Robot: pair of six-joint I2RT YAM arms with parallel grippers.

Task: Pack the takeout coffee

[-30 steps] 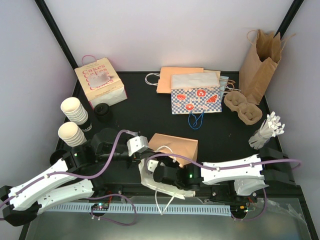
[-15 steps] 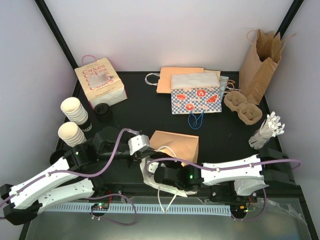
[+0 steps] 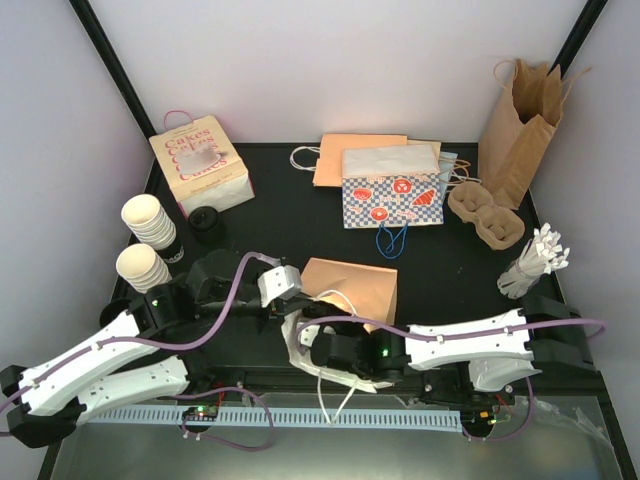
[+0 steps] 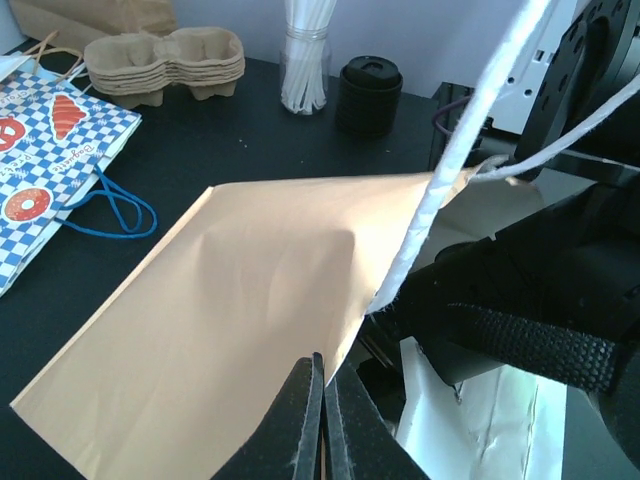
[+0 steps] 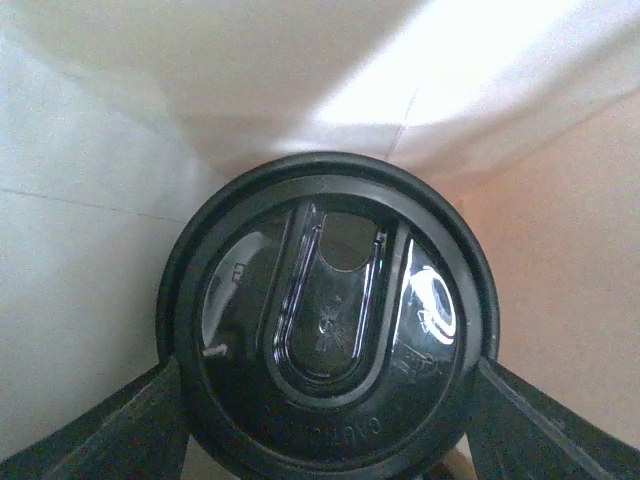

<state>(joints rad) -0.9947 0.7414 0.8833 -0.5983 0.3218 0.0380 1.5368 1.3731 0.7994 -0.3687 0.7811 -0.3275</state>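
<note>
We see the takeout coffee (image 5: 325, 320) filling the middle of the right wrist view, its black lid facing the camera. The right gripper (image 5: 325, 395) clamps it from both sides inside the white-lined paper bag (image 3: 352, 285), which lies at the lower centre of the top view. At the bottom of its own view, the left gripper (image 4: 316, 420), jaws pressed together, seems to pinch that bag's edge.

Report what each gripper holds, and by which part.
Left gripper pinches the peach paper bag by its open edge. Right gripper clamps the takeout coffee by its sides near the lid.
</note>
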